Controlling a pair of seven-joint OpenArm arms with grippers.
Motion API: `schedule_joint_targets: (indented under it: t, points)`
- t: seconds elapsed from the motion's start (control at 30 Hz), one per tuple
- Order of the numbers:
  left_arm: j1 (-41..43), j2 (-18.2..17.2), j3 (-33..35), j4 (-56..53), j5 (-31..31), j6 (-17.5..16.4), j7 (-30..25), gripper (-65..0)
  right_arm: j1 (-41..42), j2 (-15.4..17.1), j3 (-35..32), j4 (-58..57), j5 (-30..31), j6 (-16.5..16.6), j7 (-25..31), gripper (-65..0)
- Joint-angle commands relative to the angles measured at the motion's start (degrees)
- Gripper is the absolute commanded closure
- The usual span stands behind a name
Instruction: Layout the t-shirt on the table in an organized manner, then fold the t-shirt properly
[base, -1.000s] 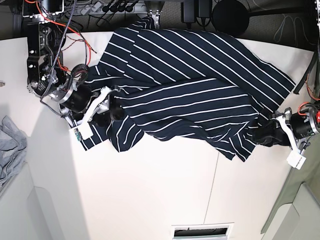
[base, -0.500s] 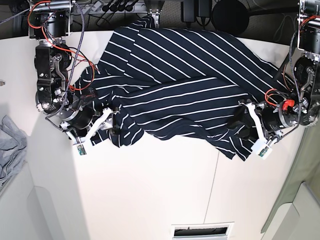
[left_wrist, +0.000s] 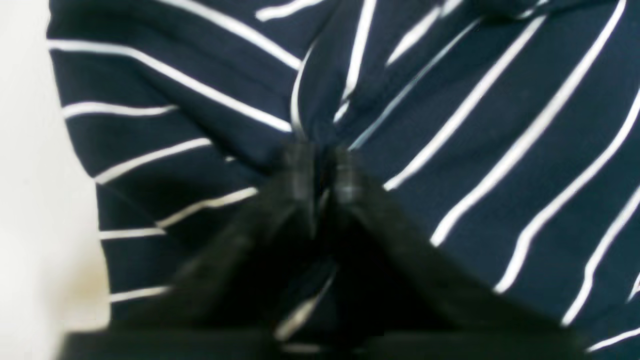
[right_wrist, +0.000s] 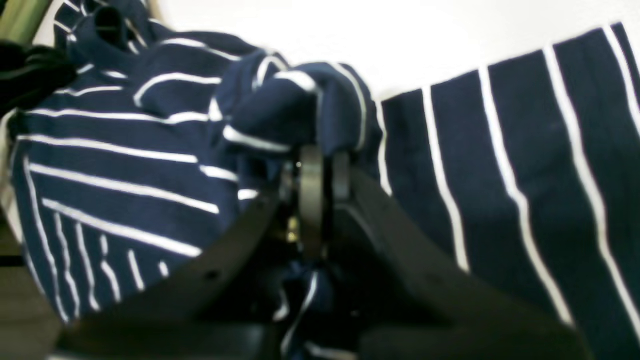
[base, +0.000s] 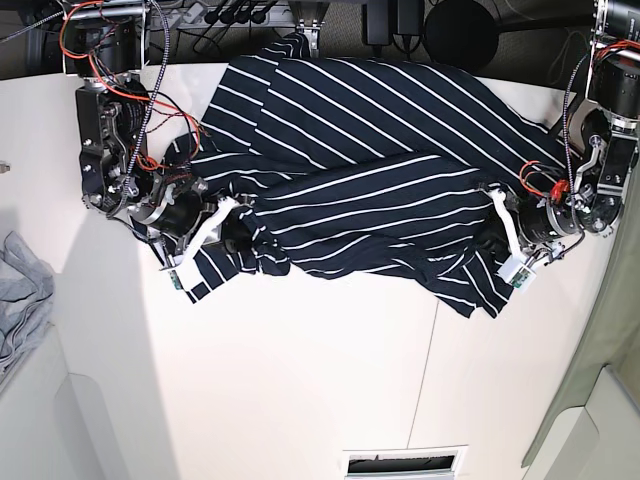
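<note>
Left gripper (left_wrist: 320, 170): jaws pressed together on a pinch of the t-shirt (base: 380, 190); in the left wrist view the stripes pucker toward the tips, so we read it as cloth held, not merely touched. It sits at the right end of the garment in the base view.

Right gripper (right_wrist: 320, 172): jaws likewise drawn together, with a bunched fold of the same shirt humped just above the tips in the right wrist view. It sits at the left end in the base view.

The shirt lies crumpled on the table (base: 300, 380), toward its far edge, long axis running side to side between the two grippers, with overlapping diagonal folds through the middle and one lobe reaching the far rim. Each arm holds the end nearest to it, so neither needs to cross.

We judge that the coming move turns on this: both holds lie at opposite ends of the long axis, so drawing the grippers apart along that line should take the slack out and spread the cloth. The slack middle folds are what must open; a lift may be needed first.

A plain grey garment (base: 18, 300) lies well apart at the table's left edge.
</note>
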Motion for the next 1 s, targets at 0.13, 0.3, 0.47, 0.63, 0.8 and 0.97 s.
schedule_joint_targets:
  t: [0.13, 0.3, 0.47, 0.63, 0.8, 0.97]
  points:
    - [-1.2, -3.5, -0.5, 3.1, -1.0, 0.1, 0.6, 0.0, 0.3, -0.6, 0.1, 2.9, 3.1, 0.6, -1.1, 0.0]
    - [-0.7, -8.1, -0.5, 12.1, -9.8, 0.1, 10.3, 0.0, -5.5, 1.4, 0.5, 13.2, 3.0, 0.6, -2.0, 0.0]
    - [-0.6, -11.8, -0.5, 21.3, -16.1, -0.7, 13.6, 0.0, -11.1, 4.3, 0.5, 21.4, 2.5, 0.6, -2.2, 0.0]
    - [2.0, -12.7, -0.5, 27.8, -20.6, -3.7, 19.2, 0.0, -14.8, 6.7, 0.5, 22.7, -0.7, 0.6, -2.2, 0.0]
    - [7.9, -12.7, -0.5, 28.5, -26.2, -3.7, 23.3, 0.0, -16.4, 10.1, 0.5, 22.7, -1.4, 0.1, -1.7, 0.0]
    - [14.3, -12.5, -0.5, 28.5, -26.1, -3.7, 23.3, -13.3, -17.4, 11.9, 0.6, 22.7, -1.4, -0.3, -2.0, 0.0]
